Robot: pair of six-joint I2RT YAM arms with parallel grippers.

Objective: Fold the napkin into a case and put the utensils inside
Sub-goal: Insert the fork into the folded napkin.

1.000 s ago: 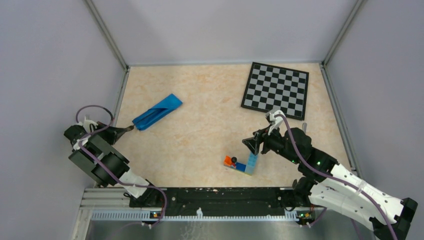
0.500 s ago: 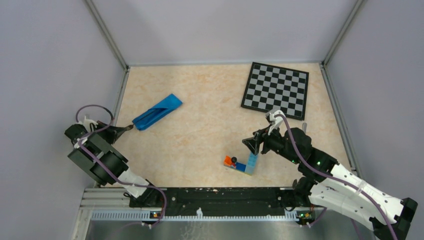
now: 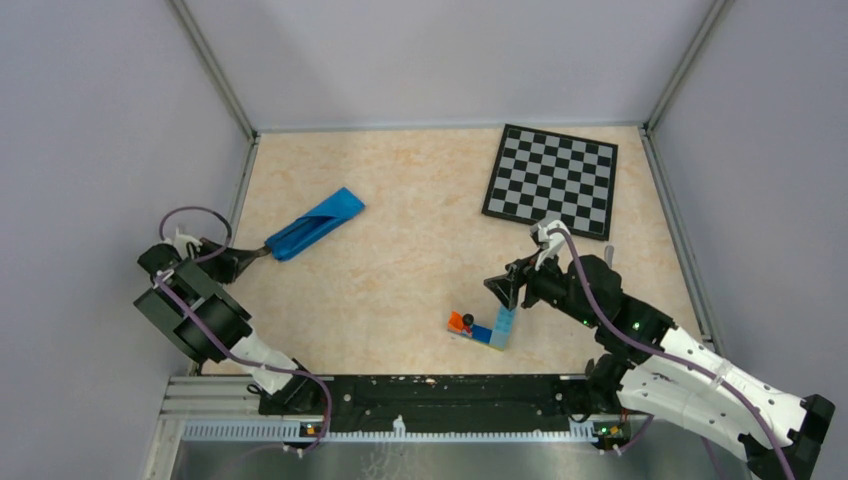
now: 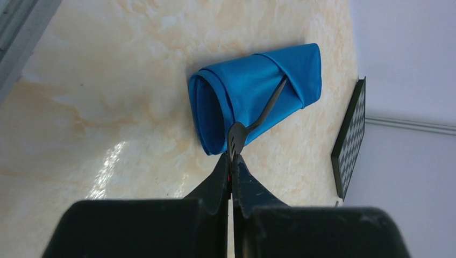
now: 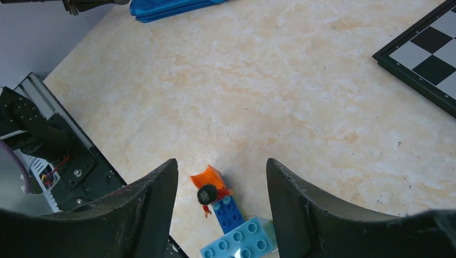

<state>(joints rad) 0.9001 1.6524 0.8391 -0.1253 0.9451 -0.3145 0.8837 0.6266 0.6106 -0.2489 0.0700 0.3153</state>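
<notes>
Well left of the chessboard [image 3: 551, 181], the folded napkin [image 4: 242, 91], soft and likely slippery, takes the stiff thin fork [image 4: 237, 135] by its handle, whose tines the closed left gripper [image 4: 231, 160] pinches, a fair hold for sliding it in, while the right gripper [image 5: 220, 164] hangs open, empty.

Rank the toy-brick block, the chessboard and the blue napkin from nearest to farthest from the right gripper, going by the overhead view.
Measured from the right gripper:
1. toy-brick block, right beside it, on the side toward the arm bases.
2. chessboard, beyond it, at the far right.
3. napkin, folded, well across on the left side.
</notes>
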